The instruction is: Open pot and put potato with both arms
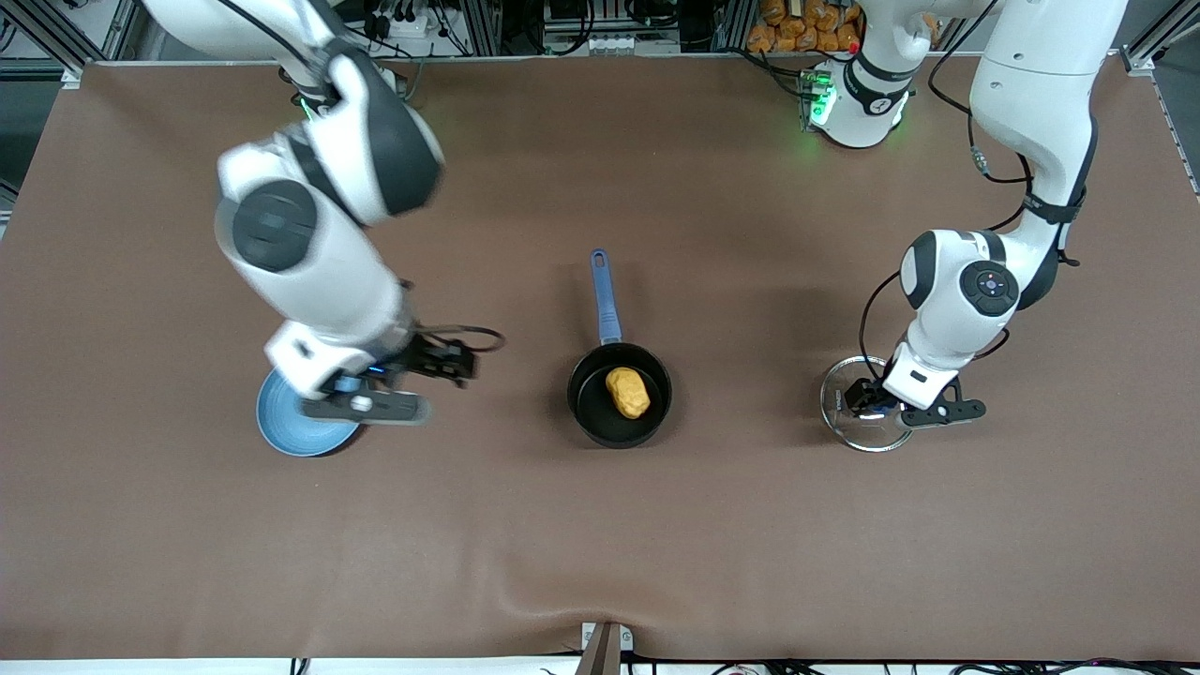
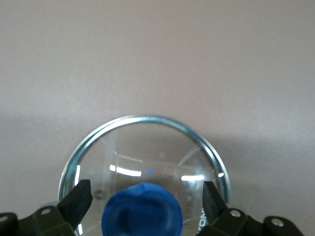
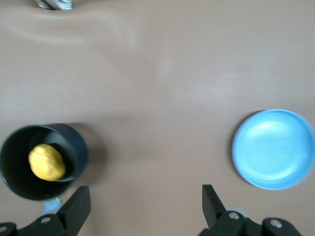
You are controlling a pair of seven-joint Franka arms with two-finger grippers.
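Note:
The black pot [image 1: 589, 412] stands open at the table's middle, its blue handle [image 1: 605, 295] pointing toward the robots. The yellow-orange potato [image 1: 628, 392] lies inside it. Both also show in the right wrist view, pot [image 3: 78, 147] and potato [image 3: 47, 162]. The glass lid [image 1: 844, 427] lies flat on the table toward the left arm's end. My left gripper [image 1: 867, 398] is low over it, open, its fingers [image 2: 78, 196] on either side of the blue knob [image 2: 142, 211] with gaps. My right gripper [image 1: 441, 361] is open and empty over bare table between pot and plate.
A flat light-blue plate [image 1: 291, 431] lies toward the right arm's end, partly under the right hand; it also shows in the right wrist view [image 3: 273, 147]. The brown mat [image 1: 600, 544] has a low wrinkle at its edge nearest the front camera.

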